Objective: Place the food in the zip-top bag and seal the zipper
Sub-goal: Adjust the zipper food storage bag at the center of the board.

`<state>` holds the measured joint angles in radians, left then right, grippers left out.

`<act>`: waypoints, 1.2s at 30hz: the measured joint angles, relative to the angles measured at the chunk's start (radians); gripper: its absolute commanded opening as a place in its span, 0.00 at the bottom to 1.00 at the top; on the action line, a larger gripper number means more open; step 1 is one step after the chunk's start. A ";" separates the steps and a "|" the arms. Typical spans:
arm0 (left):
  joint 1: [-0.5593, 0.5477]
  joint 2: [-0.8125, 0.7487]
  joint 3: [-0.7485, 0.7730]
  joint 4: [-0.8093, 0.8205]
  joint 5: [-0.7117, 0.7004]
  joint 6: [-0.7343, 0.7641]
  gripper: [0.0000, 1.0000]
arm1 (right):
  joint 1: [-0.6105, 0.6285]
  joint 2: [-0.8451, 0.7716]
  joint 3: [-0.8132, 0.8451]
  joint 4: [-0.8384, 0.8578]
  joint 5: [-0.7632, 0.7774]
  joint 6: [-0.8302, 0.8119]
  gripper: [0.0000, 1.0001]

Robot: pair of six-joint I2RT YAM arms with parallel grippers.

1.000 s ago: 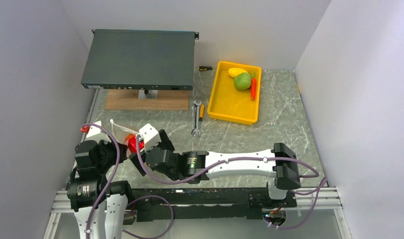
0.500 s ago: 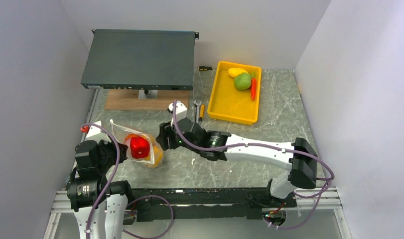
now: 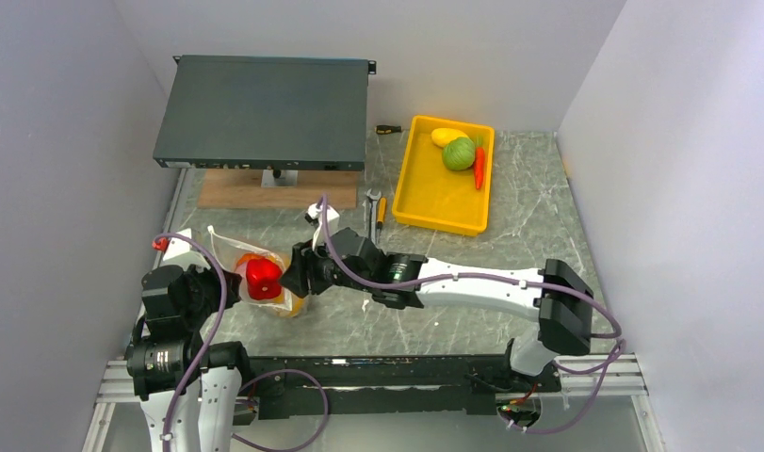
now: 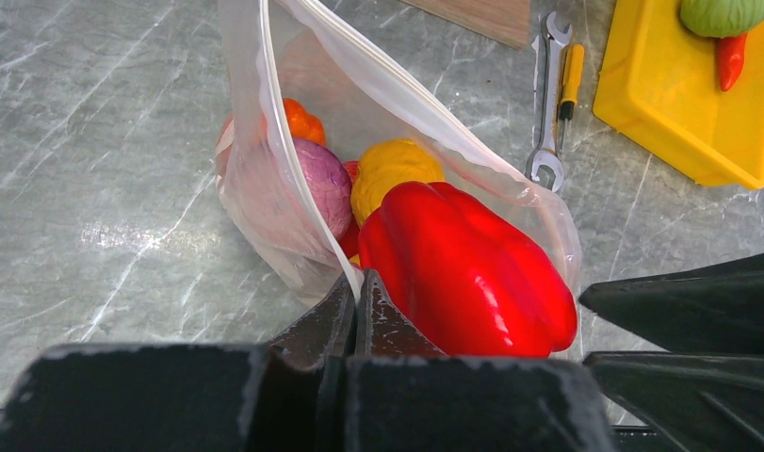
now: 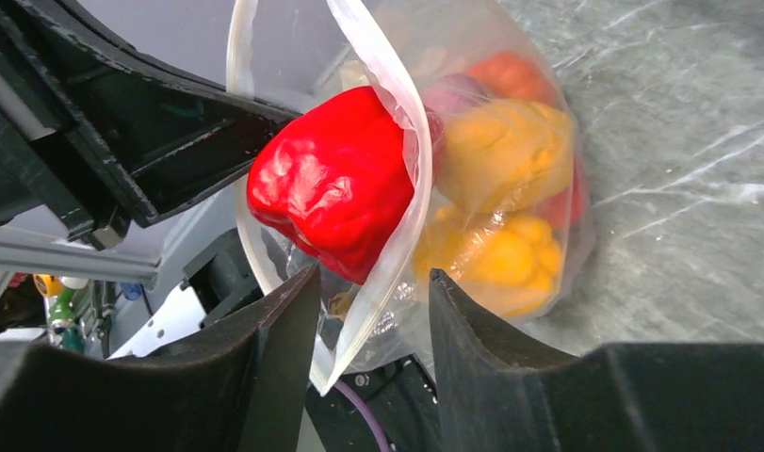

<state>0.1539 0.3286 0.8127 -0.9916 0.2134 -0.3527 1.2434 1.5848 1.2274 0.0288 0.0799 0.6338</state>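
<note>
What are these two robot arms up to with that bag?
They are bagging toy food. The left end effector pinches one rim of the zip-top bag, holding its mouth open. The right end effector, open, straddles the opposite rim beside a red pepper in the mouth. A purple piece and a yellow piece are already inside. A cabbage, a carrot and a yellow fruit lie in the yellow tray; the zipper is unsealed.
</note>
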 measured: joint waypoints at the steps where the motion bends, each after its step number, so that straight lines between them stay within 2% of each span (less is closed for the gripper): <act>1: 0.000 0.000 0.000 0.000 0.000 0.000 0.00 | 0.000 0.011 0.000 0.011 -0.006 0.004 0.41; 5: 0.000 0.000 0.000 0.000 0.000 0.000 0.00 | 0.000 0.068 0.000 0.027 -0.019 0.014 0.33; 10: 0.000 0.000 0.000 0.000 -0.001 0.000 0.00 | 0.000 0.104 0.000 0.025 -0.031 0.013 0.00; 16: 0.000 0.003 0.023 -0.025 -0.005 -0.002 0.00 | 0.001 0.105 0.063 -0.038 0.011 -0.040 0.00; 23: 0.000 0.014 0.251 -0.057 0.013 -0.019 0.00 | 0.008 0.026 0.111 -0.077 0.090 -0.113 0.00; 25: 0.000 -0.015 0.220 -0.023 0.020 -0.033 0.00 | 0.008 -0.015 0.086 -0.056 0.096 -0.111 0.00; 27: 0.000 -0.052 0.122 0.004 0.025 -0.046 0.00 | 0.009 -0.030 0.064 -0.041 0.100 -0.104 0.00; 31: 0.000 -0.043 -0.046 -0.051 0.024 -0.066 0.00 | 0.010 -0.006 0.010 -0.040 0.111 -0.085 0.00; 33: 0.000 -0.027 -0.045 -0.079 0.023 -0.071 0.00 | 0.013 0.013 0.006 -0.058 0.124 -0.088 0.00; 36: 0.000 -0.023 0.039 -0.098 0.009 -0.072 0.00 | 0.027 0.012 0.019 -0.087 0.159 -0.117 0.00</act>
<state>0.1539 0.3054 0.8516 -1.0893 0.2222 -0.4244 1.2709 1.5967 1.2461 -0.0582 0.2386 0.5163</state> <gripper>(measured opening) 0.013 0.018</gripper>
